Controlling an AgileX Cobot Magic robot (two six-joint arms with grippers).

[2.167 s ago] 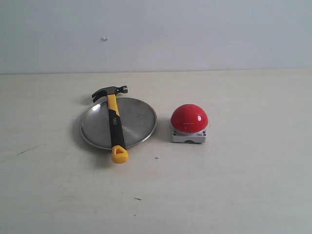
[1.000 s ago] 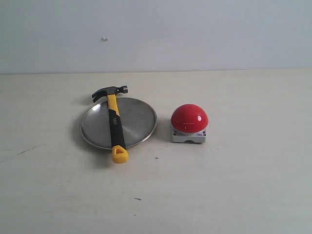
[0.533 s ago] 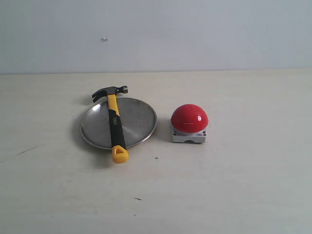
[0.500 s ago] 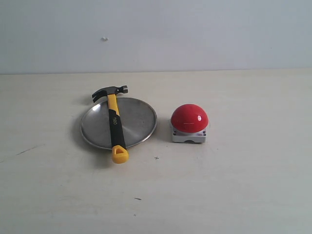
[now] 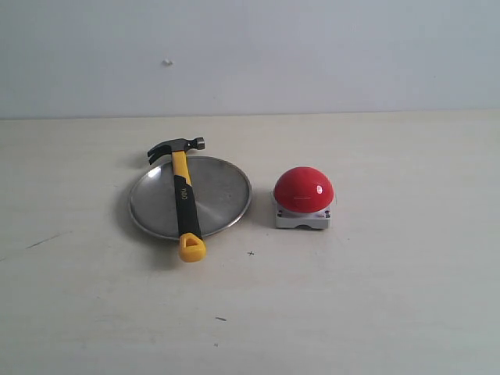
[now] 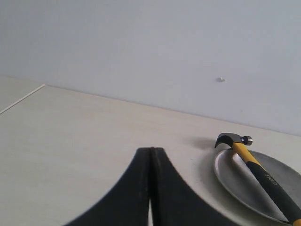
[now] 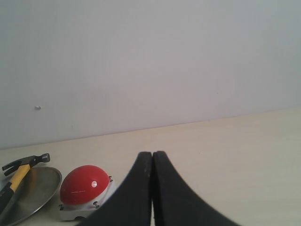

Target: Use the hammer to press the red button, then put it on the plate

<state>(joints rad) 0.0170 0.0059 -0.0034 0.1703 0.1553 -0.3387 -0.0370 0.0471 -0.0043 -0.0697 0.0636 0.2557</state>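
Currently the hammer (image 5: 183,199) lies across the plate (image 5: 224,191), its head beyond one rim and its yellow butt overhanging the opposite rim; the red button (image 5: 303,190) stands just beside the plate, not touching; left gripper (image 6: 150,157) and right gripper (image 7: 153,160) are each pressed together, holding nothing.

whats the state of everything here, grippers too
hammer: lying across the plate, both ends overhanging the rim, not held
plate: flat on the table, under the hammer
red button: upright beside the plate, nothing touching it
left gripper: shut, empty
right gripper: shut, empty
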